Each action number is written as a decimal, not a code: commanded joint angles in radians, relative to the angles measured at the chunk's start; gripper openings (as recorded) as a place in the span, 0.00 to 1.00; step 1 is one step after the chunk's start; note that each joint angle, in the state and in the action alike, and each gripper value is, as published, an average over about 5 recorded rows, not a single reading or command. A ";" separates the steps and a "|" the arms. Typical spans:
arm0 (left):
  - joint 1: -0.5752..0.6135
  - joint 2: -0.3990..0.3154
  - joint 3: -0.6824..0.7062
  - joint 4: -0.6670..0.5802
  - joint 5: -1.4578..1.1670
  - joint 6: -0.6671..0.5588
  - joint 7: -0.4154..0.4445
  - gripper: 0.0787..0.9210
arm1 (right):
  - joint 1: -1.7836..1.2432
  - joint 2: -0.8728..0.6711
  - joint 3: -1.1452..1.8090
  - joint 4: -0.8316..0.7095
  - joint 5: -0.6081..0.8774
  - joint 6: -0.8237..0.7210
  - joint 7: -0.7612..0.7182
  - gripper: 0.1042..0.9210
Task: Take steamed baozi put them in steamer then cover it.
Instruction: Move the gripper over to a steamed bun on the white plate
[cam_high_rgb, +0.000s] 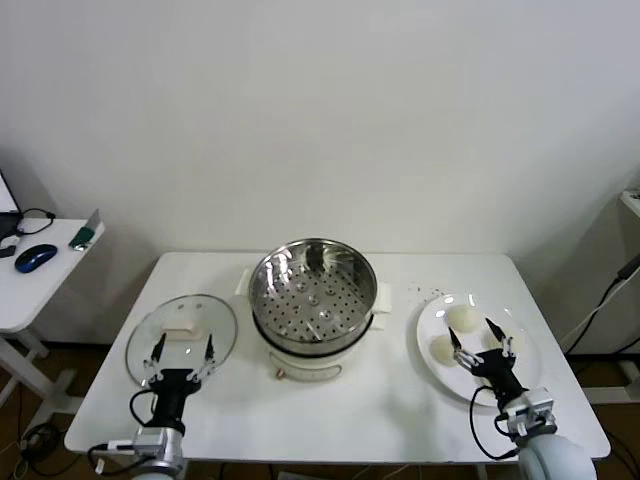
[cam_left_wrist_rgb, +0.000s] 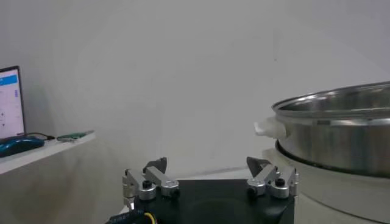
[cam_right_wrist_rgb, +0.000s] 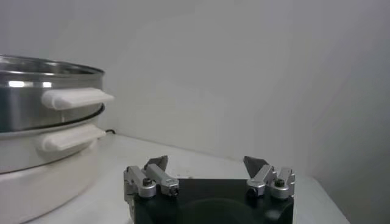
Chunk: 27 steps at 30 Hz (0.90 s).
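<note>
The steamer (cam_high_rgb: 312, 295), a shiny steel pot with a perforated tray and nothing in it, stands mid-table on its white base. Left of it the glass cover (cam_high_rgb: 182, 322) lies flat, cream handle up. My left gripper (cam_high_rgb: 183, 348) hangs open over the cover's near edge. On the right a white plate (cam_high_rgb: 432, 322) carries three steamed baozi (cam_high_rgb: 462, 318). My right gripper (cam_high_rgb: 474, 334) is open just above them, between the buns. The left wrist view shows its open gripper (cam_left_wrist_rgb: 207, 163) and the steamer (cam_left_wrist_rgb: 341, 131). The right wrist view shows its open gripper (cam_right_wrist_rgb: 206, 161) and the steamer (cam_right_wrist_rgb: 36, 115).
The white table (cam_high_rgb: 400, 395) has its front edge close to both wrists. A separate side table (cam_high_rgb: 30, 290) at the far left carries a blue mouse (cam_high_rgb: 35, 257) and a small green item. A cable hangs at the far right.
</note>
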 joint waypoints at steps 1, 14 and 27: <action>0.001 0.004 0.001 0.001 0.002 0.000 -0.007 0.88 | 0.126 -0.205 -0.028 -0.044 -0.077 -0.139 -0.189 0.88; 0.005 0.030 0.013 -0.030 -0.001 0.031 0.022 0.88 | 0.739 -0.653 -0.618 -0.349 -0.231 -0.119 -0.731 0.88; -0.005 0.064 0.018 -0.006 -0.031 0.006 0.024 0.88 | 1.303 -0.594 -1.225 -0.564 -0.406 -0.048 -0.901 0.88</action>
